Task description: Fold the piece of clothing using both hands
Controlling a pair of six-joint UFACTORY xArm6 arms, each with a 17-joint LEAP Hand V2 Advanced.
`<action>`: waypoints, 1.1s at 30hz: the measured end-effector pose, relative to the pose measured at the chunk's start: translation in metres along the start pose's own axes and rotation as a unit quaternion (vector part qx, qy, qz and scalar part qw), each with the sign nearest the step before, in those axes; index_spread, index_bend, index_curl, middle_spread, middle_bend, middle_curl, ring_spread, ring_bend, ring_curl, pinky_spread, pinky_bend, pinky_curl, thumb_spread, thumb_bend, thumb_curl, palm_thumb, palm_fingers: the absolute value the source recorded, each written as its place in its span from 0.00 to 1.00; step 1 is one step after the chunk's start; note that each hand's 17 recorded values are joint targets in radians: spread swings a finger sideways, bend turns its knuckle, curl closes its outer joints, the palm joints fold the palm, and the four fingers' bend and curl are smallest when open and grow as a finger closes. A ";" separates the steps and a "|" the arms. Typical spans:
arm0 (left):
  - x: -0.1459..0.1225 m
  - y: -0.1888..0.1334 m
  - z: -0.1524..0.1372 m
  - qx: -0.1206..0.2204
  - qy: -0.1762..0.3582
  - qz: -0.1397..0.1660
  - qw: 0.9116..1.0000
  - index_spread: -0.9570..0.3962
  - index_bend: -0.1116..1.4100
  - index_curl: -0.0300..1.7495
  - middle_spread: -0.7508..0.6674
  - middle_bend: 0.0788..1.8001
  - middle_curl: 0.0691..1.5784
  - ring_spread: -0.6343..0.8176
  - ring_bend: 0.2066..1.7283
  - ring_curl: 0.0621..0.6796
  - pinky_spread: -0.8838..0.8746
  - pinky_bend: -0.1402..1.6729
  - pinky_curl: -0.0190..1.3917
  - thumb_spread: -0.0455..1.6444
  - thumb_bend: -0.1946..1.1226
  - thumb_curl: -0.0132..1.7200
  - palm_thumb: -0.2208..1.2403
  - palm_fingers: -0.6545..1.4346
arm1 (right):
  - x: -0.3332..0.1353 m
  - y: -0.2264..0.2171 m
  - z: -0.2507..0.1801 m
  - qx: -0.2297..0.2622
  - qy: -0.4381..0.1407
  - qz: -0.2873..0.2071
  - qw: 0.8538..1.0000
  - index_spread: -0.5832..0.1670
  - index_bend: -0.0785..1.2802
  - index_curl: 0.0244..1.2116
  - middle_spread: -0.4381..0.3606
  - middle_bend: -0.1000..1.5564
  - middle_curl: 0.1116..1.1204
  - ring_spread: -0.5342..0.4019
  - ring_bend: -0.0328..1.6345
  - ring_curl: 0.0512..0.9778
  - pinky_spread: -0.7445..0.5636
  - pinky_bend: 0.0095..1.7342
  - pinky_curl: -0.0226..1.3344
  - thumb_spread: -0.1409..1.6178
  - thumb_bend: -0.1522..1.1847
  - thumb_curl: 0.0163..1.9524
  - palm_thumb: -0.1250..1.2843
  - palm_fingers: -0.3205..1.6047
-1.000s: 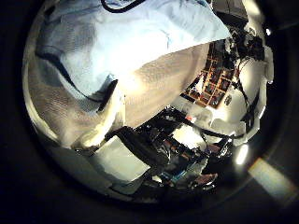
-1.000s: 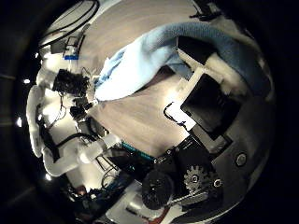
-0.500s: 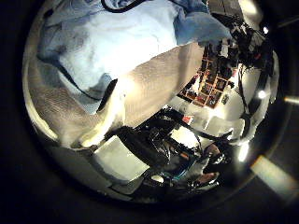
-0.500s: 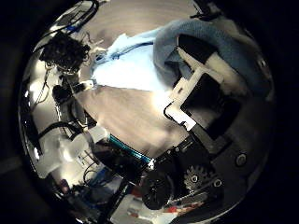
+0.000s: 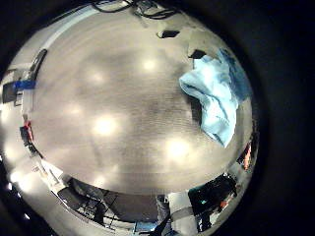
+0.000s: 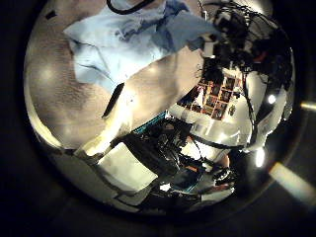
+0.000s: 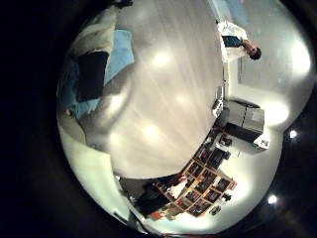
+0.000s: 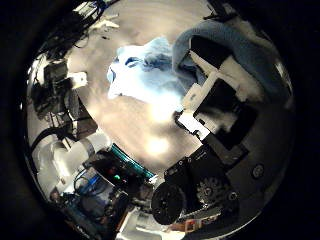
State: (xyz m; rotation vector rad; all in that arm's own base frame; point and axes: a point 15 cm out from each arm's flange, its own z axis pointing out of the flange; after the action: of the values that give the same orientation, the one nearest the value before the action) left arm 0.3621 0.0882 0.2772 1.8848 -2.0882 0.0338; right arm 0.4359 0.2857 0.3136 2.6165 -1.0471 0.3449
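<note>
With no overview feed on my console, I have only the palm cameras to go on. The light blue, soft, rumpled piece of clothing [image 5: 219, 98] lies bunched on the pale wood-grain table [image 5: 98, 88], near its far edge and well off from the left hand's little-finger camera, with most of the tabletop bare around it. From the left hand's thumb side the same cloth [image 6: 128, 39] spreads crumpled on the table, its far end running into dark machinery I cannot make out. Only black and white parts of the left hand [image 6: 143, 153] show there, clear of the fabric, and I cannot tell whether its fingers are spread or curled. The right hand [image 8: 215, 95] sits close to its thumb-side lens. A fold of the clothing [image 8: 140, 65] rises from the table, wraps over one of its fingers [image 8: 205, 85] and lies against its outside, with no pinch on the cloth in view. What lies behind that fold is hidden. The right little-finger camera catches the cloth [image 7: 119, 55] pressed beside a black finger pad [image 7: 91, 74] at the table's edge, cut off by the lens rim. I cannot read the garment's full outline, sleeves or collar in any feed.
</note>
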 end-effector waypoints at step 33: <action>-0.048 0.044 -0.006 0.003 0.013 -0.049 0.999 0.68 0.20 0.26 0.64 0.06 0.17 0.63 0.27 0.25 0.65 0.24 0.28 0.71 0.13 0.21 0.51 0.42 | 0.000 0.017 -0.053 0.082 -0.177 0.030 0.980 0.18 0.18 0.29 0.52 0.24 0.23 0.73 0.42 0.28 0.84 0.42 0.49 0.74 0.10 0.31 0.59 0.13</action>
State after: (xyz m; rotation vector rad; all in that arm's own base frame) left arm 0.3240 0.1419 0.2795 1.9773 -1.9788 0.0417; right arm 0.4183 0.2930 0.3656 2.8686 -1.2575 -0.0292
